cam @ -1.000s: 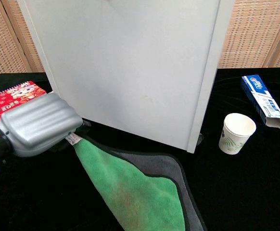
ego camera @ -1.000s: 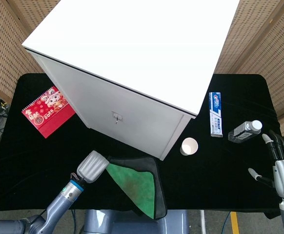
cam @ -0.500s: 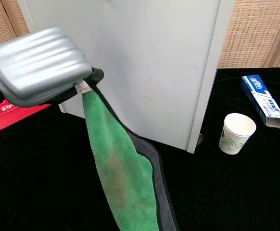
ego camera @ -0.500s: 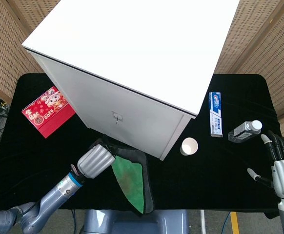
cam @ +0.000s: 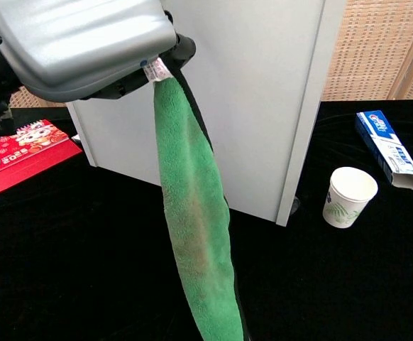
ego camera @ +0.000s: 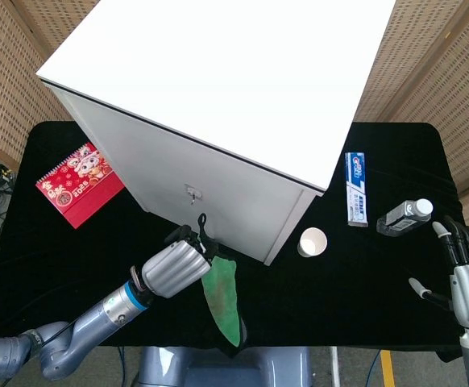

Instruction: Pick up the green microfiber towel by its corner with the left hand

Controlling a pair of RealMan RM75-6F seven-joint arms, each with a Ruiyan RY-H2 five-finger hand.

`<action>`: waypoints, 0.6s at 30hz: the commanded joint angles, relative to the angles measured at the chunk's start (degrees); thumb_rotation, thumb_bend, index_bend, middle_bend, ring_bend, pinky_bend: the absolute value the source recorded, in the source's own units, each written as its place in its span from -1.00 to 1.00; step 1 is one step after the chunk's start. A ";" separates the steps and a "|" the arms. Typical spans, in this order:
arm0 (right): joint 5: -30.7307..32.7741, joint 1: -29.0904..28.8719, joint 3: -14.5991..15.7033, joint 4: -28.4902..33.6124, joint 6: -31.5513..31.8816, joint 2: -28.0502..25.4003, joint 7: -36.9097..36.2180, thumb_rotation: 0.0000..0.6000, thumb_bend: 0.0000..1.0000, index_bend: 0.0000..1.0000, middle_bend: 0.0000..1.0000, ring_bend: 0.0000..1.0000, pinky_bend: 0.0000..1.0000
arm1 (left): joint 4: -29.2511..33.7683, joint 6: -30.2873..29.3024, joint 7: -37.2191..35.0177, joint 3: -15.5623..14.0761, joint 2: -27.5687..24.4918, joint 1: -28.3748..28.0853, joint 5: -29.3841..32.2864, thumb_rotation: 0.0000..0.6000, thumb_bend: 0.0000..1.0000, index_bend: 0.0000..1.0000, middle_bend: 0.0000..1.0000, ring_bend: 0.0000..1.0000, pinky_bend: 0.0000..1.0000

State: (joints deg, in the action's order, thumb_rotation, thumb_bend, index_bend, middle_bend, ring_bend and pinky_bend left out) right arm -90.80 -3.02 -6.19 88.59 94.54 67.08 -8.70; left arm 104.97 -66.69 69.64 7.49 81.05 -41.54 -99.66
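— Since you have the corner, where does the rest lie?

— Below and toward me, at a slant. My left hand [cam: 79, 42] pinches the green microfiber towel [cam: 192, 213] at its tagged corner, fingers closed on it, and its long axis slants down from my grip in front of the white cabinet [ego camera: 218, 105].

— Is the tail off the table [ego camera: 57, 258]?

— I cannot tell — the low end leaves the chest view. Any more lift goes straight up, I judge.

— And your right hand [ego camera: 460, 266]?

— Well apart, fingers spread, holding nothing.
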 commanded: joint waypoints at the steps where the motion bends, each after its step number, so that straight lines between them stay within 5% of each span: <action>1: -0.02 0.00 -0.01 0.06 0.02 -0.04 -0.16 1.00 -0.67 -0.95 -1.00 -1.00 -1.00 | 0.57 0.01 1.08 1.66 -0.35 -0.37 0.35 1.00 0.20 0.32 0.91 0.75 0.58; 18: 0.01 -0.03 0.12 0.26 -0.27 -0.02 0.28 1.00 -0.67 -0.96 -1.00 -1.00 -1.00 | 2.80 -0.06 2.44 3.05 -2.93 0.50 0.36 1.00 0.19 0.33 0.91 0.75 0.58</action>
State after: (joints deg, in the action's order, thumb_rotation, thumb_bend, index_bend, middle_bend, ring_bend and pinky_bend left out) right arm -90.79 -3.06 -6.07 88.86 94.27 67.06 -8.42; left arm 107.77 -66.76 72.06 10.57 78.16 -41.07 -99.32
